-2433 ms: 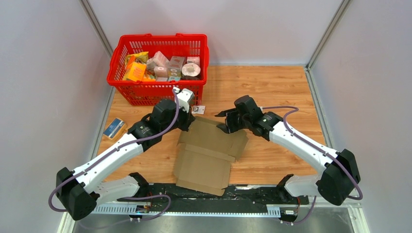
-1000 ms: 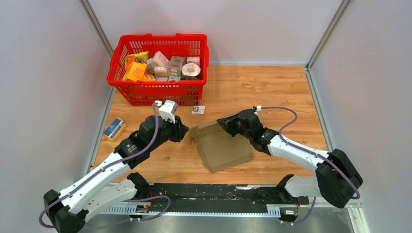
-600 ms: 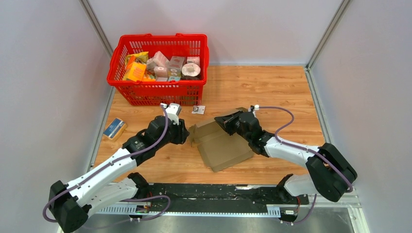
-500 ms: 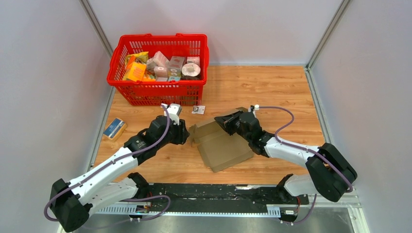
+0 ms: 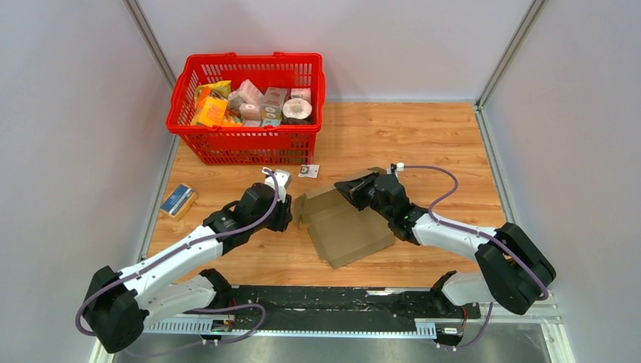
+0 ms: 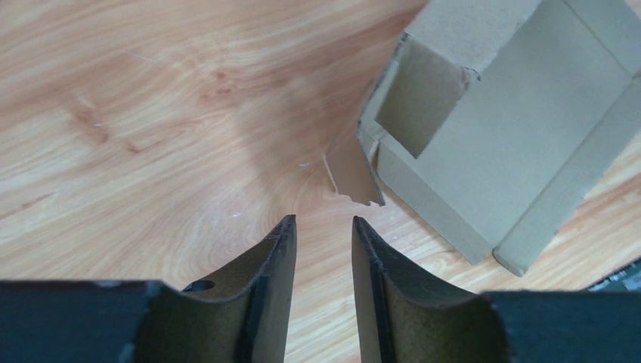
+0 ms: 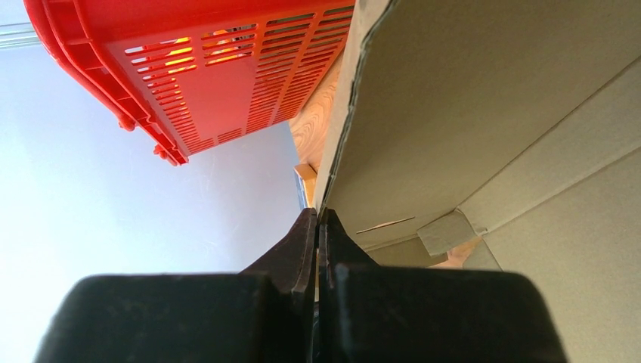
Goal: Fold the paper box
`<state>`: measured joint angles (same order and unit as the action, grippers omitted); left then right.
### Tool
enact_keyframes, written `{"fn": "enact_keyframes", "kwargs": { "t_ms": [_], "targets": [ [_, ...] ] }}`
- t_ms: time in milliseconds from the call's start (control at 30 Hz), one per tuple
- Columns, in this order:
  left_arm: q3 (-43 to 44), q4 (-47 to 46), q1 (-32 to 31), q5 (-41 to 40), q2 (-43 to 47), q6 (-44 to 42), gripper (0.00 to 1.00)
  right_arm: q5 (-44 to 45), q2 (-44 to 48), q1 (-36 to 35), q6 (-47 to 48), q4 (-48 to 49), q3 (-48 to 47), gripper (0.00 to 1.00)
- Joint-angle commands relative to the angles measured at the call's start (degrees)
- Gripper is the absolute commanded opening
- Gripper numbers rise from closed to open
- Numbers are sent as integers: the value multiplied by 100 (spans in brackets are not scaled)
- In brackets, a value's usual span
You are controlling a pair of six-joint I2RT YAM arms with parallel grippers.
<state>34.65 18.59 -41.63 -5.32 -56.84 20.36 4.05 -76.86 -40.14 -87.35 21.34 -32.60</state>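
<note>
Paper box point(image 5: 344, 227), plain brown corrugated cardboard, sits partly formed near the middle of the wooden table point(image 5: 423, 136), between the two arms and well in front of the red basket point(image 5: 242, 147). Its base lies flat, its far panel stands raised, and a small notched tab point(image 6: 351, 170) lies out on the wood at its left corner. The right end effector point(image 5: 349, 187) is closed tight, tips together on the edge of the raised panel. Since the panel's thin edge runs in between its fingers, I judge that it is pinching that wall rather than just propping it up. The left end effector point(image 6: 323, 221) hangs low over the table just beside the tab, its fingers a narrow way apart and empty. It points at the tab, probably placed to take it or the end flap and tuck it in while the other side is steadied. The table is smooth orange-brown woodgrain, so a light box would likely slide when pushed, which may be why one arm braces it. Pale grey walls point(image 5: 378, 45) close in three sides, with metal posts point(image 5: 510, 49) at the corners and a black rail point(image 5: 332, 302) at the near edge. Printed grocery packs point(image 5: 257, 102) fill the basket. A blue-and-tan packet point(image 5: 178, 200) lies by the left wall and a small white tag point(image 5: 308, 172) lies near the basket, both apart from the box.
</note>
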Motion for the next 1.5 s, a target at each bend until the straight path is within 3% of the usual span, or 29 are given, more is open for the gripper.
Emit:
{"fn": "enact_keyframes", "kwargs": {
  "t_ms": [0, 100, 267, 467, 600, 733, 967, 1133, 1300, 1400, 1467],
  "targets": [
    [24, 135, 14, -816, 349, 89, 43, -19, 4, 59, 95, 133, 131, 0],
    [15, 207, 41, -919, 218, 136, 49, -71, 4, 85, 87, 142, 131, 0],
    [436, -267, 41, -524, -713, -707, 56, -133, -31, 112, 95, 142, 79, 0],
    [490, -1014, 40, 601, -803, -1482, 52, -212, -57, 129, 78, 133, 61, 0],
    [340, -1463, 41, 1138, -644, -1439, 54, -256, -75, 138, 25, 116, 78, 0],
    [559, -1516, 41, 1279, -1056, -1228, 53, -326, -145, 129, -45, 151, 70, 0],
    [718, -1613, -82, 1130, -1303, -894, 43, -318, -207, 129, -133, 221, 140, 0],
    [402, -1473, -109, 1402, -734, -858, 53, -318, -119, 147, -80, 178, 201, 0],
    [-18, -717, -30, 1042, 319, -473, 57, -318, -66, 208, -54, 168, 201, 0],
    [-274, -481, 49, 928, 891, -174, 56, -326, -66, 235, -45, 160, 219, 0],
    [-266, -182, 84, 552, 990, -111, 49, -326, -84, 244, -71, 186, 228, 0]
  ]
}}
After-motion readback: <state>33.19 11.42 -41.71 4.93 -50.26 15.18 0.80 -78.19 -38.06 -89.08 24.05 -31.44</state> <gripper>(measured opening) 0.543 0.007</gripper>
